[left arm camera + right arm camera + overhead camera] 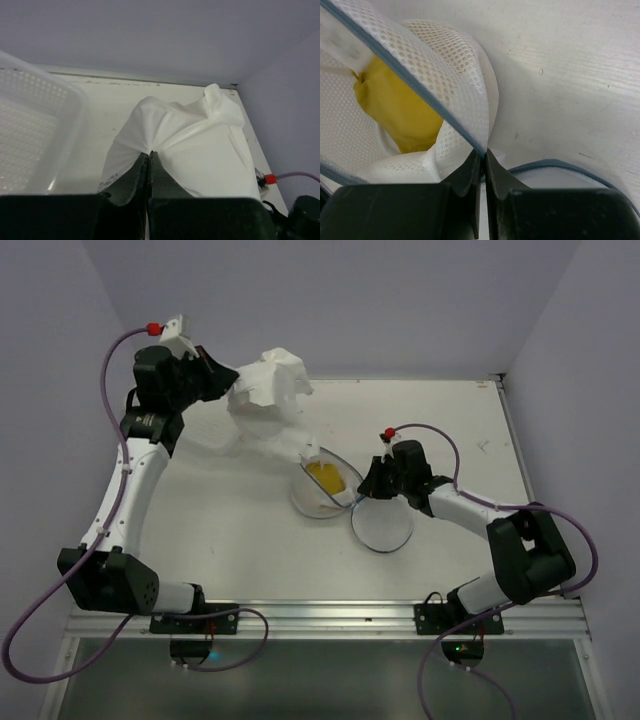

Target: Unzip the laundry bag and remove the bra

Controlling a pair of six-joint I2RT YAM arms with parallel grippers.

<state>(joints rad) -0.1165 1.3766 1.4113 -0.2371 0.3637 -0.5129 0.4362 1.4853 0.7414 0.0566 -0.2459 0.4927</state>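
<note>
A: White tabletop: where's the laundry bag?
B: Centre, lying open, yellow item inside; right gripper pinching its zipper rim.
A: Left gripper?
B: Far left, jaws clamped on white cloth.

seeing white honeycomb mesh on the laundry bag, grey-blue zipper rim, yellow fabric peeking inside, plain white cloth, white dotted basket.
</note>
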